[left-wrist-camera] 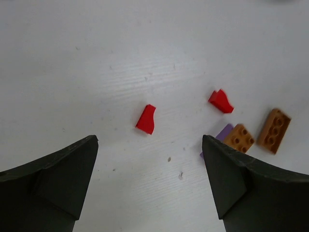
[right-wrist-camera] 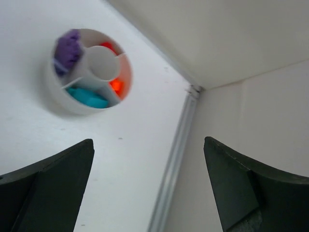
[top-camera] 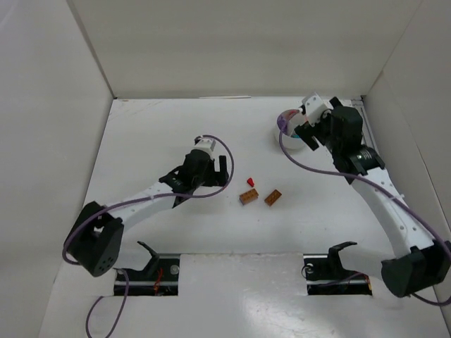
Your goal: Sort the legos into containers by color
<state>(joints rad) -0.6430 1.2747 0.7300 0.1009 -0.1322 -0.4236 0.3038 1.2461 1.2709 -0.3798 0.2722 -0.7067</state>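
Observation:
In the left wrist view two red pieces [left-wrist-camera: 146,119] [left-wrist-camera: 221,101], a purple piece [left-wrist-camera: 223,133], an orange-brown brick [left-wrist-camera: 239,137] and a brown brick [left-wrist-camera: 274,127] lie loose on the table. My left gripper [left-wrist-camera: 149,139] is open and empty just short of the nearer red piece. The top view shows one red piece [top-camera: 250,183] and two brown bricks [top-camera: 248,197] [top-camera: 273,197] right of the left gripper [top-camera: 220,172]. The round white tub [right-wrist-camera: 57,99] holds purple, teal and red-orange pieces in separate wedges. My right gripper [right-wrist-camera: 147,140] is open and empty, above the tub [top-camera: 280,134].
White walls enclose the table on the left, back and right. A metal strip [right-wrist-camera: 176,150] runs along the foot of the right wall close to the tub. Two black brackets [top-camera: 149,255] [top-camera: 338,253] stand at the near edge.

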